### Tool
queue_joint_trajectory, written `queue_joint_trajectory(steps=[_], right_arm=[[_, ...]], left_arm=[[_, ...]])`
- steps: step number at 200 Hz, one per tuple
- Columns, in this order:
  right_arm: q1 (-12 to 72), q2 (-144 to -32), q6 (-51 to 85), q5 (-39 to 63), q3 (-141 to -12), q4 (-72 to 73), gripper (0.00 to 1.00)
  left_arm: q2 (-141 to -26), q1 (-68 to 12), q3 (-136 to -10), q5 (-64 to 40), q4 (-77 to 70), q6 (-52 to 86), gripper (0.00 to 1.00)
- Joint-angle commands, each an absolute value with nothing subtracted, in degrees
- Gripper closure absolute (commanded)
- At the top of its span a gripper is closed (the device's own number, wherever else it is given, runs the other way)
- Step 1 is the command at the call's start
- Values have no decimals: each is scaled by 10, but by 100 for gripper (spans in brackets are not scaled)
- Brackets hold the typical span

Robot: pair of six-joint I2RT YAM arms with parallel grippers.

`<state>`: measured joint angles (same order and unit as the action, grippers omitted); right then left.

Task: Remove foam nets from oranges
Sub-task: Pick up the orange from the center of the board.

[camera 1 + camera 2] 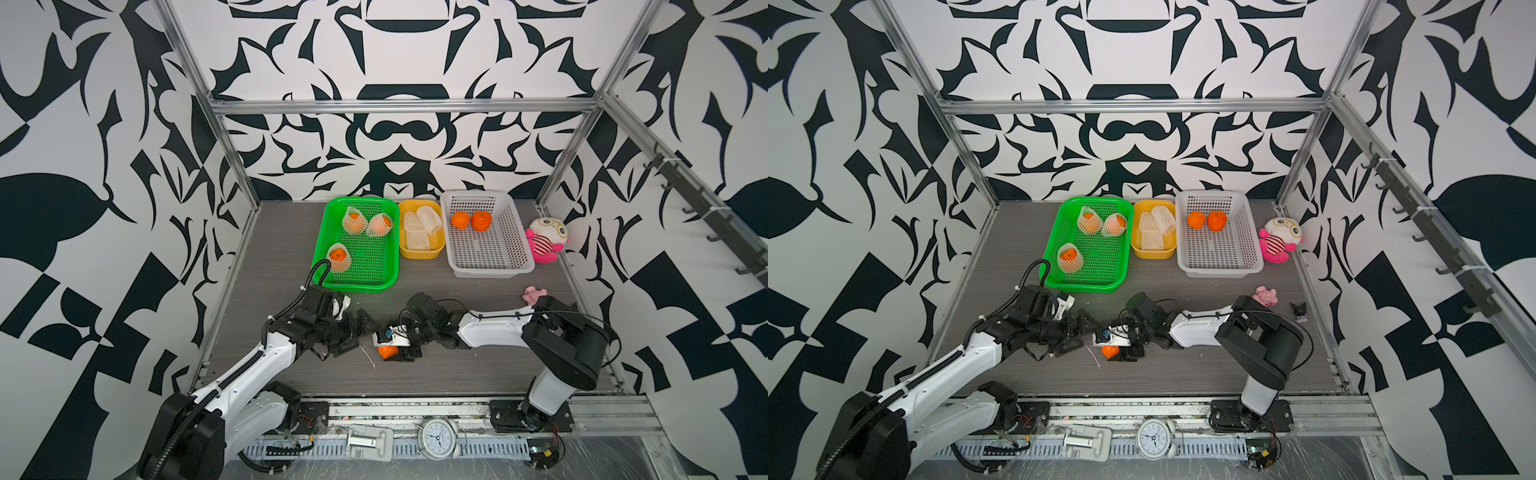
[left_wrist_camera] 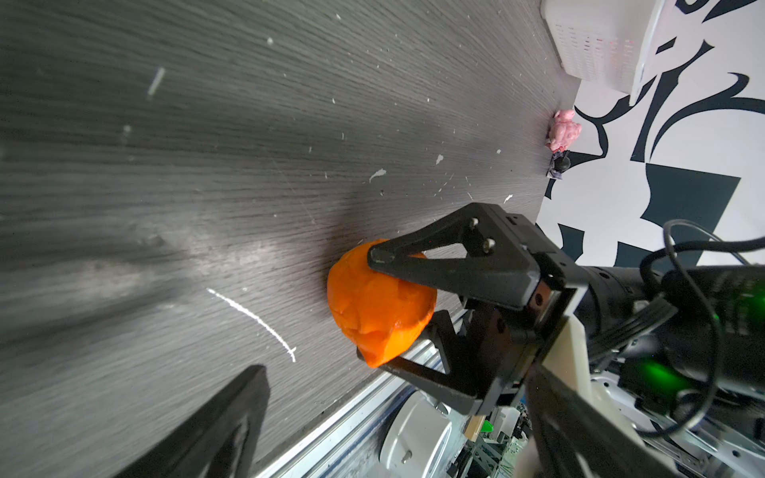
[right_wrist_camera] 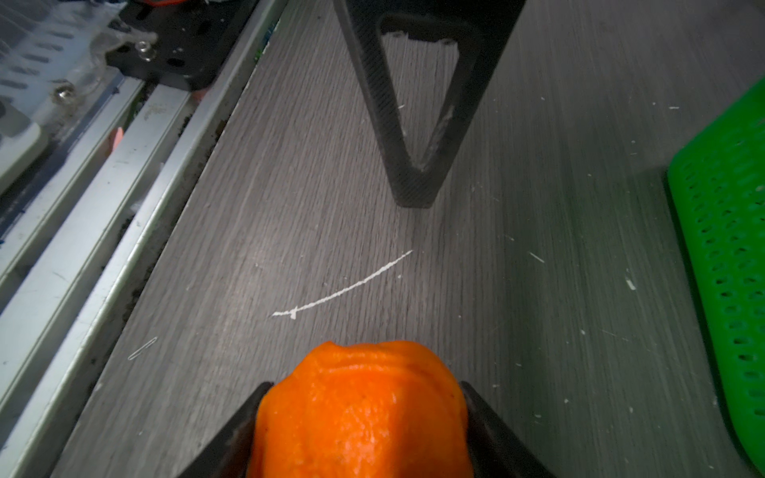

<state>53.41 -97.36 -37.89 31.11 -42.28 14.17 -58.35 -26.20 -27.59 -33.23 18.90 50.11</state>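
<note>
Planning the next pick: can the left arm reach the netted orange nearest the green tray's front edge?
Probably yes. The left gripper is open and empty, close to the open-topped green tray; nothing covers the netted orange. The right gripper, shut on the bare orange, sits clear of that path.

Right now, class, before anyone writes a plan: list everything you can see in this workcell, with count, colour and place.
green basket: one, green, back left of table.
netted oranges: three, orange under white mesh, inside green basket.
yellow tub: one, yellow, between the baskets.
empty foam nets: three, white, in yellow tub.
white basket: one, white, back right.
bare oranges: two, orange, white basket's far end.
gripped orange: one, orange, front centre.
plush toy: one, white and pink, right of white basket.
small pink toy: one, pink, near right edge.
alarm clock: one, white, front rail.
left end effector: one, black, open, beside gripped orange.
right end effector: one, black, closed on gripped orange.
</note>
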Motion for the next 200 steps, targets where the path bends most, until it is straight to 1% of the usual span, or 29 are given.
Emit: queue_joint_trajectory(steps=[1,78,132,178,200], right_arm=[[537,-966,-369,317,-441,154,34],[537,-945,-347,299,-439,152,41],[538,-891,-346,263,-432,128,44],[528,-824,-352,199,-451,65,45],[511,-800,-348,179,-455,61,46]], left_arm=[[-582,-260,-270,-328,188,500,1],[-572,-260,-276,-321,197,500,1],[-559,-260,-286,-313,210,498,1],[-561,-260,-330,-311,222,485,0],[-578,-260,-382,-297,261,446,1]])
